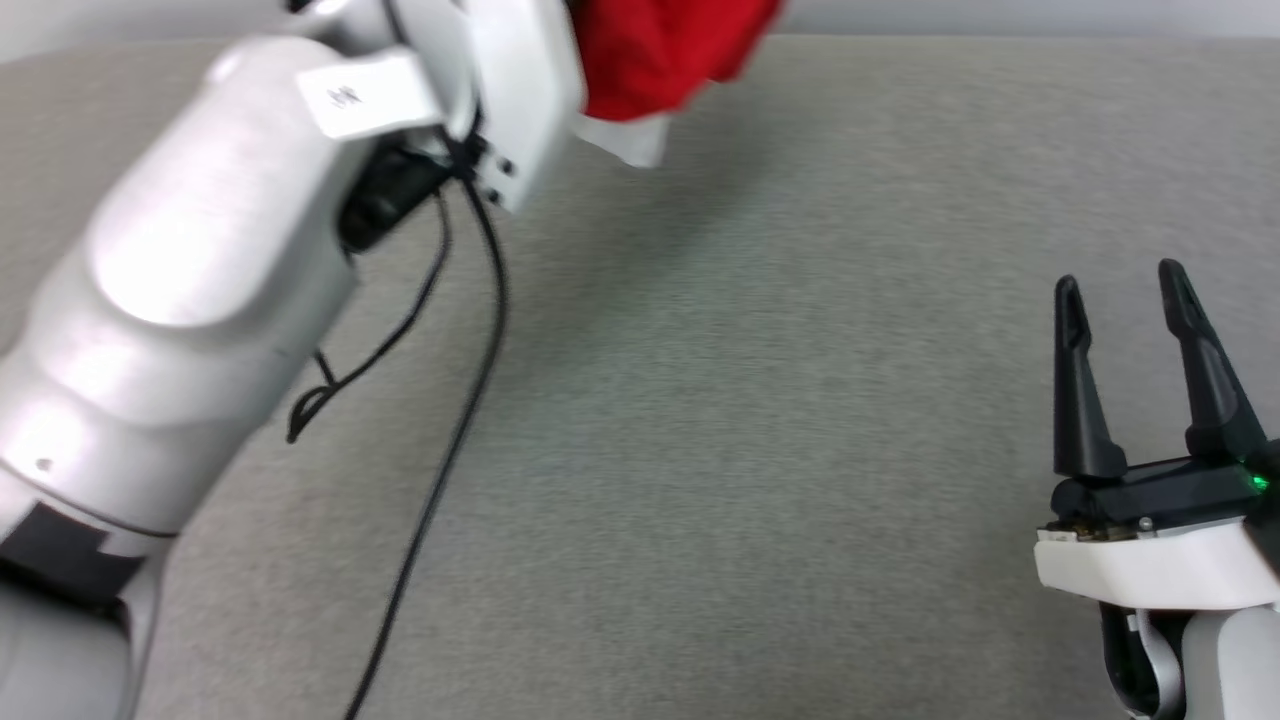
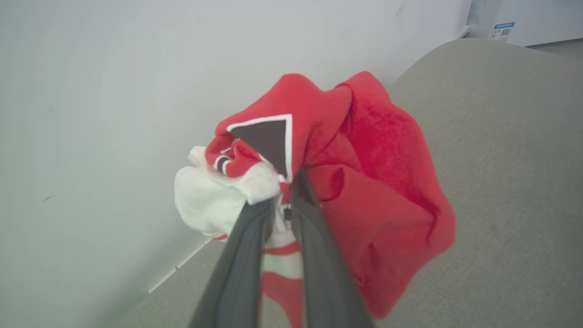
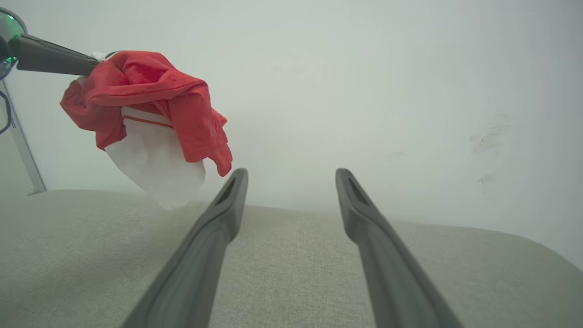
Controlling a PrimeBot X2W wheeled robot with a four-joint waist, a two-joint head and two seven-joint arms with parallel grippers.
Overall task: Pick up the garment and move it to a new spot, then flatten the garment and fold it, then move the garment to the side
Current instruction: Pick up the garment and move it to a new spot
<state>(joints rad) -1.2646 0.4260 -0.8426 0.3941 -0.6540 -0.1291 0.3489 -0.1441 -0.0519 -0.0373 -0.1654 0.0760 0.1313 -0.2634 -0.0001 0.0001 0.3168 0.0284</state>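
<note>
Left gripper (image 2: 283,193): clamped on the bunched garment (image 2: 373,182), hanging at the far left.
Right gripper (image 1: 1122,285): spread wide, empty, near right.
Handling: I judge it light, limp; best taken by a shoulder hem.

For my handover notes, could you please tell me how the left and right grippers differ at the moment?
The left gripper is shut on the garment; the right gripper is open and empty. The left holds its load up off the grey surface; the right is also high over it, apart from the garment. Both have two long dark fingers.
</note>
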